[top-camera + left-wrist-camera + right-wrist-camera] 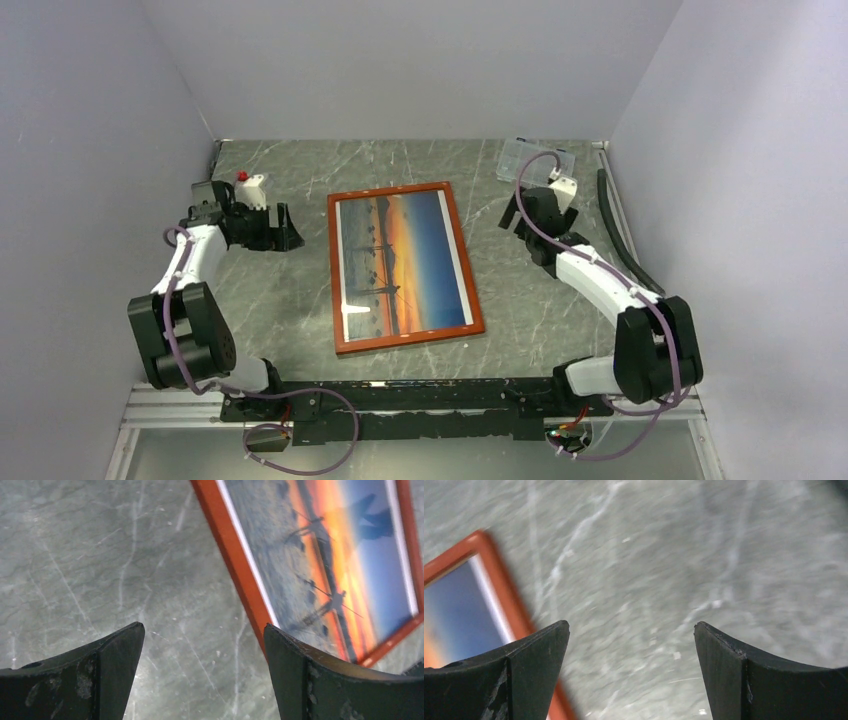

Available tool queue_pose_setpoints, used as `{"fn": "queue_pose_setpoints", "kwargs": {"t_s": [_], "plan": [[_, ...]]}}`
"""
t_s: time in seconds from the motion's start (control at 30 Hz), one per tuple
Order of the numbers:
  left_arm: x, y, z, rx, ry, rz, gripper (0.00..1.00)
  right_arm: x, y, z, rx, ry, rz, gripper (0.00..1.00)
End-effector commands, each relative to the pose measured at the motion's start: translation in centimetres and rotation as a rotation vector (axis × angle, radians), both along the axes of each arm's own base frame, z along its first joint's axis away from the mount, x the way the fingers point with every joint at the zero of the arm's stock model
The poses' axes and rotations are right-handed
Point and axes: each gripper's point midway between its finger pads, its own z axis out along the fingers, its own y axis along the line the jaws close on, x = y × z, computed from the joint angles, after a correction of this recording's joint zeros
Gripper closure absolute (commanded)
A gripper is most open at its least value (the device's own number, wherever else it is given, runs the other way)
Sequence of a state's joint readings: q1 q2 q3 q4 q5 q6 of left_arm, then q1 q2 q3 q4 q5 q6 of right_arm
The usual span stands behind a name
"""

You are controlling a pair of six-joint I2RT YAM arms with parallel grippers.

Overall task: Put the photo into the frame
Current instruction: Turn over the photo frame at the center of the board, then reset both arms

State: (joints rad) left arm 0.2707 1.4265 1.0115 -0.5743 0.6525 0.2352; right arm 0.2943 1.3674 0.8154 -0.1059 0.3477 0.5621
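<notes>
Glossy orange-and-blue sunset photo (405, 262) in the thin reddish-orange wooden frame (410, 338), mid-table.

The photo seems seated inside the border, flat on the grey marbled table (270, 310). The left gripper (288, 228), fingers wide and empty, is near the frame's left long edge, not touching; the right gripper (512, 215), equally wide and empty, is near its far right corner. Marble shows along both long edges.
</notes>
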Motion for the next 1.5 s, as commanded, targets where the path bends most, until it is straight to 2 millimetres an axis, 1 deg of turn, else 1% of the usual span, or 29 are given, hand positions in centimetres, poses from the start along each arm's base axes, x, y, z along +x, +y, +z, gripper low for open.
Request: {"fn": "queue_pose_setpoints", "kwargs": {"t_s": [0.0, 0.07, 0.1, 0.13, 0.2, 0.23, 0.3, 0.33, 0.4, 0.43, 0.5, 0.53, 0.57, 0.63, 0.7, 0.8, 0.87, 0.97, 1.03, 1.1, 1.13, 1.17, 1.2, 1.27, 1.3, 1.33, 1.37, 1.4, 1.47], "plan": [[4.0, 2.3, -0.9, 0.046, -0.105, 0.149, 0.06, -1.6, -7.9, 0.5, -0.337, -0.006, -0.251, 0.00], [4.7, 2.6, -2.0, 0.048, -0.130, 0.165, 0.06, -1.7, -10.2, -0.1, -0.328, 0.033, -0.317, 0.00], [5.2, 2.6, -2.5, 0.040, -0.147, 0.169, 0.06, -1.4, -10.7, -0.4, -0.272, 0.038, -0.321, 0.00], [5.4, 2.5, -3.1, 0.026, -0.157, 0.177, 0.06, -1.2, -11.5, -0.5, -0.232, 0.023, -0.330, 0.00], [5.3, 2.2, -4.5, 0.006, -0.167, 0.185, 0.06, -1.1, -13.3, 0.2, -0.203, -0.037, -0.361, 0.00], [5.5, 2.1, -4.9, 0.000, -0.181, 0.185, 0.06, -1.1, -14.3, 0.8, -0.202, -0.080, -0.390, 0.00], [5.8, 2.2, -5.3, 0.002, -0.218, 0.192, 0.06, -1.1, -15.5, 1.6, -0.222, -0.141, -0.420, 0.00], [5.9, 2.2, -5.4, 0.005, -0.246, 0.192, 0.06, -0.7, -15.7, 1.8, -0.231, -0.166, -0.426, 0.00], [5.9, 1.7, -5.4, 0.001, -0.333, 0.165, 0.06, -0.4, -16.8, 1.7, -0.246, -0.186, -0.447, 0.00], [5.7, 1.3, -5.4, -0.003, -0.376, 0.147, 0.06, 0.0, -17.0, 1.5, -0.245, -0.201, -0.437, 0.00], [5.8, 0.8, -5.3, -0.007, -0.433, 0.130, 0.06, 0.8, -16.1, 0.8, -0.233, -0.228, -0.358, 0.00], [6.0, 0.9, -5.2, 0.003, -0.429, 0.127, 0.06, 1.2, -16.1, 0.9, -0.247, -0.251, -0.339, 0.00], [6.1, 1.0, -5.3, 0.014, -0.427, 0.127, 0.06, 1.1, -16.1, 0.7, -0.253, -0.246, -0.333, 0.00], [6.5, 1.7, -5.3, 0.031, -0.445, 0.165, 0.06, 1.1, -15.9, 1.1, -0.254, -0.288, -0.321, 0.00], [6.8, 2.2, -5.1, 0.049, -0.465, 0.195, 0.06, 0.6, -15.8, 1.3, -0.266, -0.312, -0.300, 0.00], [6.7, 2.8, -5.2, 0.052, -0.514, 0.257, 0.06, -1.5, -16.2, 0.3, -0.244, -0.302, -0.355, 0.00], [6.6, 3.2, -5.3, 0.056, -0.545, 0.293, 0.06, -2.6, -16.1, 0.1, -0.247, -0.342, -0.349, 0.00], [6.4, 3.4, -5.7, 0.075, -0.526, 0.304, 0.06, -2.8, -16.2, 0.2, -0.268, -0.387, -0.345, 0.00], [5.9, 3.3, -5.4, 0.089, -0.572, 0.316, 0.06, -2.8, -16.0, 0.3, -0.274, -0.429, -0.329, 0.00], [4.7, 2.8, -6.0, 0.123, -0.625, 0.321, 0.05, -3.2, -16.0, 0.0, -0.273, -0.456, -0.337, 0.00], [4.5, 2.5, -5.6, 0.113, -0.687, 0.327, 0.05, -3.6, -16.2, 0.0, -0.276, -0.478, -0.351, 0.00], [4.4, 2.4, -5.1, 0.115, -0.710, 0.324, 0.05, -4.0, -16.2, -0.1, -0.270, -0.499, -0.359, 0.00], [4.1, 2.6, -6.1, 0.134, -0.640, 0.334, 0.05, -4.3, -16.3, 0.0, -0.279, -0.519, -0.362, 0.00], [5.2, 3.1, -5.7, 0.142, -0.641, 0.364, 0.05, -4.3, -16.2, -0.2, -0.278, -0.506, -0.353, 0.00], [5.7, 3.2, -6.3, 0.132, -0.611, 0.371, 0.05, -4.1, -16.1, -0.4, -0.267, -0.496, -0.350, 0.00], [5.8, 3.5, -7.3, 0.150, -0.534, 0.375, 0.05, -3.9, -16.1, -0.3, -0.274, -0.494, -0.348, 0.00], [6.5, 3.6, -7.0, 0.177, -0.524, 0.390, 0.05, -3.5, -16.1, -0.3, -0.282, -0.491, -0.336, 0.00], [6.9, 3.4, -6.8, 0.190, -0.550, 0.398, 0.05, -3.0, -15.7, -0.4, -0.289, -0.480, -0.303, 0.00], [6.6, 3.3, -7.2, 0.198, -0.522, 0.389, 0.05, -2.0, -14.4, -0.8, -0.310, -0.458, -0.200, 0.00]]}}
